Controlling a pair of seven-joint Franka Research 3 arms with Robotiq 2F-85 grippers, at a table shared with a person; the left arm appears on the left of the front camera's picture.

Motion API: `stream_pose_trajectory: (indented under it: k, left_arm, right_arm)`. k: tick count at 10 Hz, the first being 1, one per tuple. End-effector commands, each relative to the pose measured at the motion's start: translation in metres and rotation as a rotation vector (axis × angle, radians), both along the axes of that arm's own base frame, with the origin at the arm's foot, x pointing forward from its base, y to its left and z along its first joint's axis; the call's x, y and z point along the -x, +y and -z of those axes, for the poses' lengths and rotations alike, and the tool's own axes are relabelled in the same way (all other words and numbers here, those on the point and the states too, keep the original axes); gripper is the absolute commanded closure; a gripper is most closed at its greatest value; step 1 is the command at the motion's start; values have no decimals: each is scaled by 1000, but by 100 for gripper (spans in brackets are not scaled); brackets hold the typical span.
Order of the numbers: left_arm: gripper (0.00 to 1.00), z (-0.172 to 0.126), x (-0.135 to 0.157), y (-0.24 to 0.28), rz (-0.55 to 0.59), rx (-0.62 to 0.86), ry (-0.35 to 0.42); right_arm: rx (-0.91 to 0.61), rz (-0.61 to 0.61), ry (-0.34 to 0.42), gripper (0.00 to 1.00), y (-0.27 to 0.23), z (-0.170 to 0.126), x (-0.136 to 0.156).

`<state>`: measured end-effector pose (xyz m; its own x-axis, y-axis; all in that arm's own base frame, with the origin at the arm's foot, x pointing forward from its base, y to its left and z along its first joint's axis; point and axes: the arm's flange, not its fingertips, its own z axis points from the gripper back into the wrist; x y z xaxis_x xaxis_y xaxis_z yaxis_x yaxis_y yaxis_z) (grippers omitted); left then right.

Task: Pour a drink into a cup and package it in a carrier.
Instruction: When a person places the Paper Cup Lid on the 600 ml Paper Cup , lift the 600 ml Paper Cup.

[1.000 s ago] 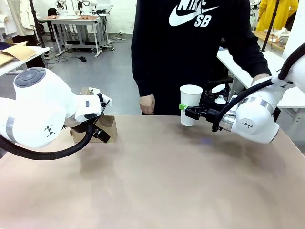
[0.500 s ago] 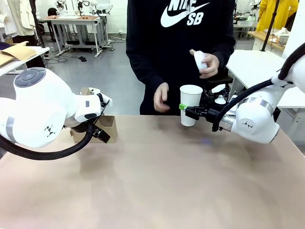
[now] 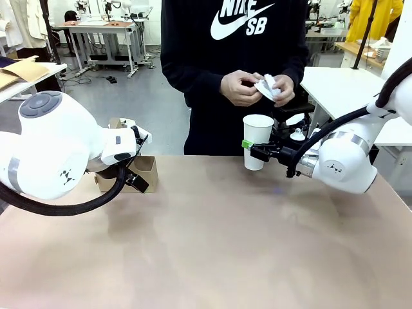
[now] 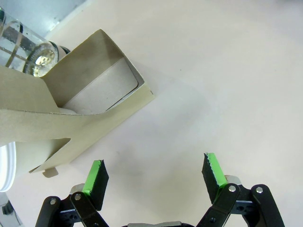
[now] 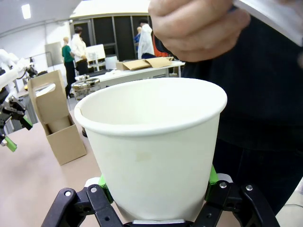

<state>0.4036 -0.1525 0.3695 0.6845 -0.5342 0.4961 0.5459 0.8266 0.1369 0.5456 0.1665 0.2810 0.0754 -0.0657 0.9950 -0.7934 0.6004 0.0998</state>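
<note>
My right gripper (image 3: 255, 150) is shut on the white paper cup (image 3: 257, 138) and holds it upright above the table's far side. Seen from the right wrist, the cup (image 5: 154, 146) has no lid and its inside is partly visible; the drink is out of view. Just above it the person's hands (image 3: 248, 87) hold a white lid (image 3: 268, 85). The brown cardboard carrier (image 3: 145, 168) stands at the far left. My left gripper (image 3: 136, 177) hovers beside it, and the left wrist view has this gripper (image 4: 154, 174) open and empty next to the carrier (image 4: 90, 94).
A clear glass carafe (image 4: 26, 42) with metal bands stands behind the carrier. A white table (image 3: 335, 84) is at the far right behind my right arm. The tan tabletop (image 3: 212, 244) stretches bare across the middle and near side.
The person brought a white lid up from the side and now holds it in both hands above the cup. Neither arm has moved.
</note>
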Motion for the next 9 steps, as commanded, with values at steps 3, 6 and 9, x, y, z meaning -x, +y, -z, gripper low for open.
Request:
stream_pose_trajectory:
  k: [3,6,9]
  left_arm:
    - [0,-1,0,1,-1,3,-1]
    - [0,-1,0,1,-1,3,-1]
    - [0,-1,0,1,-1,3,-1]
  right_arm:
    - [-17,15,-5,19,3,-5,1]
    - [-17,15,-5,19,3,-5,1]
    - [-17,15,-5,19,3,-5,1]
